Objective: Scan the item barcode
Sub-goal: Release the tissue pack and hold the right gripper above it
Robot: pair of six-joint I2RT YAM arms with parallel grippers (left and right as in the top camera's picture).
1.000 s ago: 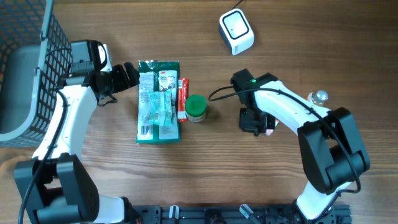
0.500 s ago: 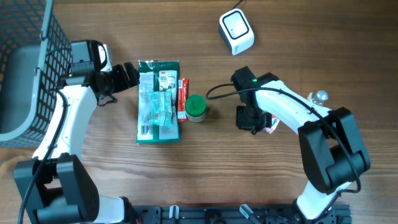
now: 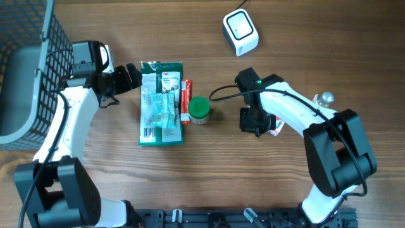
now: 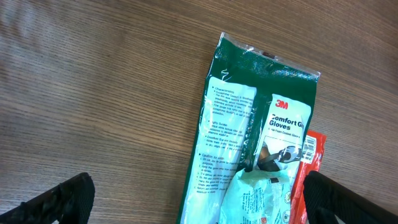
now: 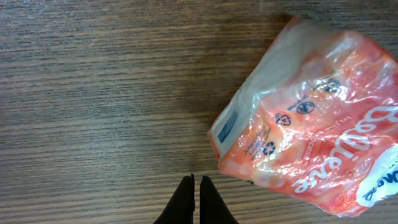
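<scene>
Hovering just beside the pouch [image 5: 311, 118] with right jaws pinched together, empty; had to open, then straddle its corner. Held left jaws wide, well apart.

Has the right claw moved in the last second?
Yes. From overhead, the right claw has shifted slightly left, toward the green cap.

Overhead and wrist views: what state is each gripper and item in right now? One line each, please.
Left gripper: open, empty, off the glove pack's left edge.
Right gripper: shut, empty, beside the orange pouch.
Orange pouch: lying flat, not held.
Glove pack: lying flat, printed side up.
Red packet: flat, against the glove pack's side.
Green-capped jar: upright, cap on.
Scanner: untouched, apart from every item.
</scene>
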